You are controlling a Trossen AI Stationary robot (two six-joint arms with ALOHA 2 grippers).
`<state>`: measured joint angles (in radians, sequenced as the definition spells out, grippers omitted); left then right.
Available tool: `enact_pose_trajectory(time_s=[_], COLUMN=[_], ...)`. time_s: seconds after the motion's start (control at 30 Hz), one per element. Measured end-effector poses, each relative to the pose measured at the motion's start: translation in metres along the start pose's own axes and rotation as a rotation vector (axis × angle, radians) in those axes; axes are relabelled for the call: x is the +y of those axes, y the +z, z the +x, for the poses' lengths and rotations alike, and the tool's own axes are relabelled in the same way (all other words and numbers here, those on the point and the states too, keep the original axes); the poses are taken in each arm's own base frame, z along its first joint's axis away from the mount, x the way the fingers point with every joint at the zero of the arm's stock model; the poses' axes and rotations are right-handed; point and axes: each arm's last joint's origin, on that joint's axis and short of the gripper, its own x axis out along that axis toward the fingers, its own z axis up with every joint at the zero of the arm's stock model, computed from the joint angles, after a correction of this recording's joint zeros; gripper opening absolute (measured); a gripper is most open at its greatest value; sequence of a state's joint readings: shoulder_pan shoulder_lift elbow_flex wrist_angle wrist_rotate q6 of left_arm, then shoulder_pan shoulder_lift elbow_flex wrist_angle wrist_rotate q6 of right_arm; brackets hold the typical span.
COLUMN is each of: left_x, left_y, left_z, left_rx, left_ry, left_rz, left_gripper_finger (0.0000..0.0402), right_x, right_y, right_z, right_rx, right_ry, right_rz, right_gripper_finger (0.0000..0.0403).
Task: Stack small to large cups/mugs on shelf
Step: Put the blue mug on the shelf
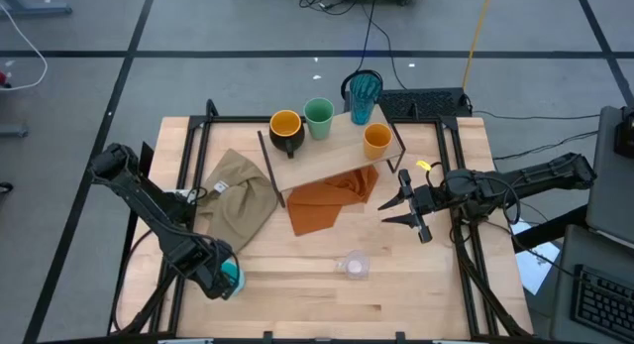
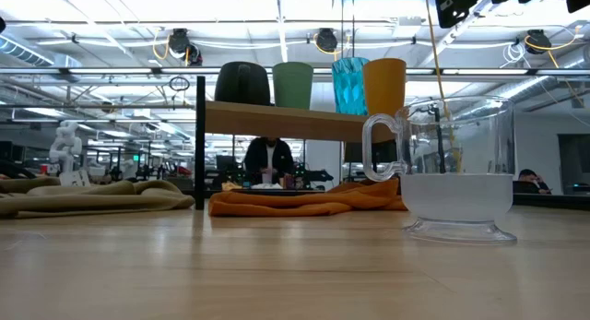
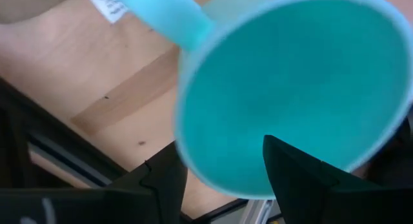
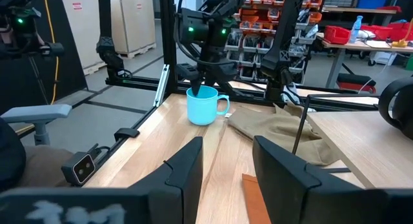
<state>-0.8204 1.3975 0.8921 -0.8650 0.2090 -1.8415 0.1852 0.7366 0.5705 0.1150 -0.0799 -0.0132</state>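
Left end effector [image 4: 205, 80] partly open over rim of blue mug [image 4: 205, 106] on worktop [image 1: 297, 285], well apart from shelf [image 1: 332, 151], near beige cloth [image 1: 238, 195]. Mug looks light, rigid, smooth plastic; rim pinch opposite handle suits. Right end effector [image 1: 408, 213] beside shelf, partly open, empty.

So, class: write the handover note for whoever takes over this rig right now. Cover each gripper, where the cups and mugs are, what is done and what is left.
Left gripper: at the table's near left corner, fingers over the rim of the blue mug, which stands on the table.
Right gripper: open and empty, waiting at the right of the table beside the shelf.
On the shelf: black mug, green cup, teal tumbler, orange cup, standing side by side.
Clear glass mug: on the table, near the front.
Done: four vessels are on the shelf.
Left: the blue mug and the glass mug.
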Motion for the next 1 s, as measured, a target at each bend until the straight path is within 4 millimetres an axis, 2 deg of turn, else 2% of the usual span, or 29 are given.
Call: enact_pose_trajectory(time_s=[0.23, 0.33, 0.47, 0.67, 0.8, 1.0], left_x=[0.0, 0.0, 0.0, -0.001, -0.002, -0.003], left_y=[0.0, 0.0, 0.002, 0.004, 0.004, 0.011], left_z=[-0.001, -0.001, -0.002, -0.002, -0.003, -0.008], left_rx=[0.003, 0.003, 0.004, 0.063, 0.128, 0.136], left_ry=[-0.007, -0.007, -0.006, -0.006, -0.006, 0.0], left_rz=[0.094, 0.122, 0.131, 0.229, 0.289, 0.398], left_gripper_finger=[0.0199, 0.0183, 0.0128, 0.0015, 0.0007, 0.0005], right_x=[0.0, 0.0, 0.0, 0.0, 0.0, 0.0], right_y=[0.0, 0.0, 0.0, 0.0, 0.0, 0.0], right_z=[0.0, 0.0, 0.0, 0.0, 0.0, 0.0], right_rx=[0.0, 0.0, 0.0, 0.001, 0.0, 0.0], right_ry=[0.0, 0.0, 0.0, 0.0, 0.0, 0.0], right_rz=[-0.002, -0.002, -0.009, -0.019, -0.03, -0.037], right_gripper_finger=[0.0128, 0.0128, 0.0128, 0.0128, 0.0128, 0.0128])
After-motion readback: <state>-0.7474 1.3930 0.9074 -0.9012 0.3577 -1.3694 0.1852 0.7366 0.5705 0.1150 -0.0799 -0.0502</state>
